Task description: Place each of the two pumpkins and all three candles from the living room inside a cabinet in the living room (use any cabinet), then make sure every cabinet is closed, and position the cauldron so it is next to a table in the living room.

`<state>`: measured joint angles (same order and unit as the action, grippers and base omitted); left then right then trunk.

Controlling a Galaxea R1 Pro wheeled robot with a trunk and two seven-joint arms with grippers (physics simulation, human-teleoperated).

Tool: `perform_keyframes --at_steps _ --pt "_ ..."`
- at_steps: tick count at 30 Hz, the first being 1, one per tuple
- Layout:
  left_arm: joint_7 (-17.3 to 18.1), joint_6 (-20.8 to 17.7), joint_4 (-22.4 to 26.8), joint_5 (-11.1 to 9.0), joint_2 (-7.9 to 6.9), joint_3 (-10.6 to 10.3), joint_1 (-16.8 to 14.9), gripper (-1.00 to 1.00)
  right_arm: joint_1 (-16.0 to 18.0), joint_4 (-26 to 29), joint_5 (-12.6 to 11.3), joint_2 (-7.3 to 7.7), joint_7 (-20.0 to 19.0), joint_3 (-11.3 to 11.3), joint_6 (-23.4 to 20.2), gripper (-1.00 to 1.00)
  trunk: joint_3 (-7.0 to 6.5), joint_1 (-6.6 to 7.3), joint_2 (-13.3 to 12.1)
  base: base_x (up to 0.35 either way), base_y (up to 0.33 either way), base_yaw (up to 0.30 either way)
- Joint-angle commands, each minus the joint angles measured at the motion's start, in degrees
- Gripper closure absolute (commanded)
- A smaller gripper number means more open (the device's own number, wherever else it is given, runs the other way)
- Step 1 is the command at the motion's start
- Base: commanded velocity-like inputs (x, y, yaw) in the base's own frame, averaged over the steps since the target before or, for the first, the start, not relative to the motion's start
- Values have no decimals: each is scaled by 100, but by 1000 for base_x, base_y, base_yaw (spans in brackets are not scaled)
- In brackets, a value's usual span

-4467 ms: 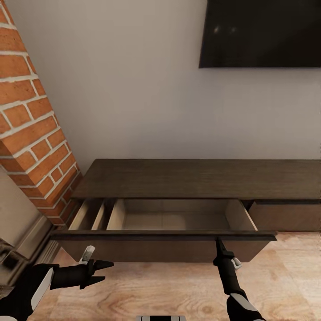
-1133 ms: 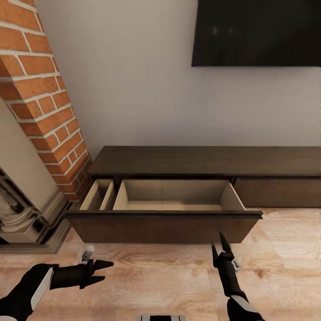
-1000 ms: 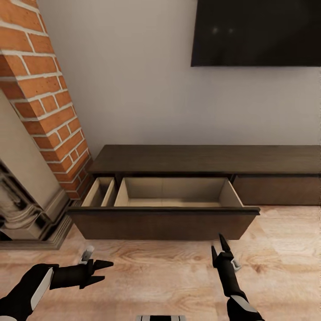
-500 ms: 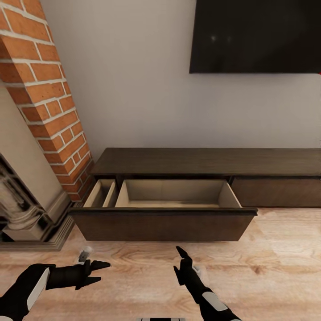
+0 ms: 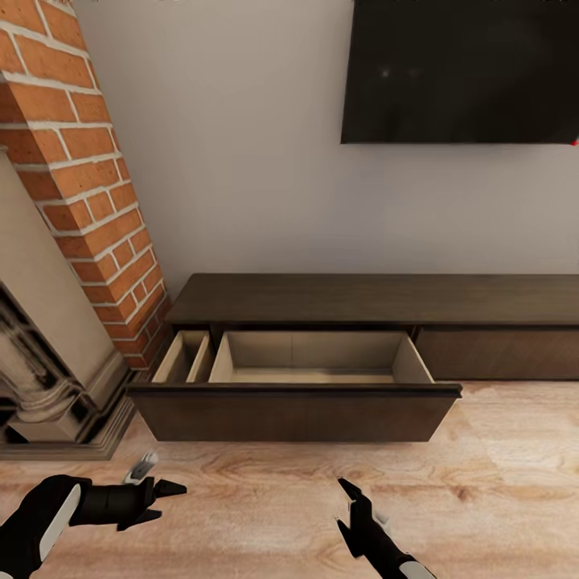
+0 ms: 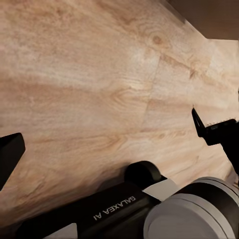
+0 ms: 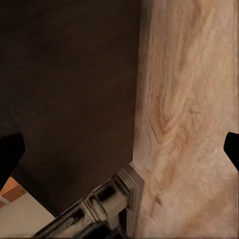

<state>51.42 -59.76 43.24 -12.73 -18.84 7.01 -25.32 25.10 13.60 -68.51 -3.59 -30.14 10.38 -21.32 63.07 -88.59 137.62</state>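
Presently the long low dark brown wooden cabinet (image 5: pixel 378 299) stands against the pale wall, below a black wall-mounted screen (image 5: pixel 462 72) and just beside a red brick chimney column (image 5: pixel 72 169). Its large left drawer (image 5: pixel 293 398) is pulled fully out over the light wooden floor (image 5: pixel 482 482), showing a pale wood interior split into a narrow side compartment and a wide main one; both look empty. The drawer front to the right of it sits flush and closed.

Both arms hang low in front of the drawer, apart from it. The left end effector (image 5: pixel 165 490) has its fingers spread and carries nothing; the right end effector (image 5: pixel 347 498) is likewise released and empty, and in the right wrist view its dark fingertips (image 7: pixel 10 154) sit wide apart over the drawer's dark front and the floor.

Judged from this, the cabinet-opening step is done and none of the pumpkins or candles is stowed yet. The next move probably calls for turning the base away to find and fetch them, leaving this drawer open to receive them.
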Motion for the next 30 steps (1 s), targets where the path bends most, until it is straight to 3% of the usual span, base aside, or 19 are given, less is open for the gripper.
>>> perform_keyframes --at_steps 1,13,30 --pt "-29 0 0 5 1 0 0 -100 -10 2 3 14 -2 -1 -31 -100 -18 23 -42 -15 0 0" --pt "-246 24 0 28 36 -20 0 -100 -131 9 6 165 -59 0 -149 -100 -234 286 -523 -52 0 0" --pt "-413 21 0 25 37 -29 0 -100 -144 -25 20 242 -62 -27 -178 -100 -539 659 -1205 0 0 0"
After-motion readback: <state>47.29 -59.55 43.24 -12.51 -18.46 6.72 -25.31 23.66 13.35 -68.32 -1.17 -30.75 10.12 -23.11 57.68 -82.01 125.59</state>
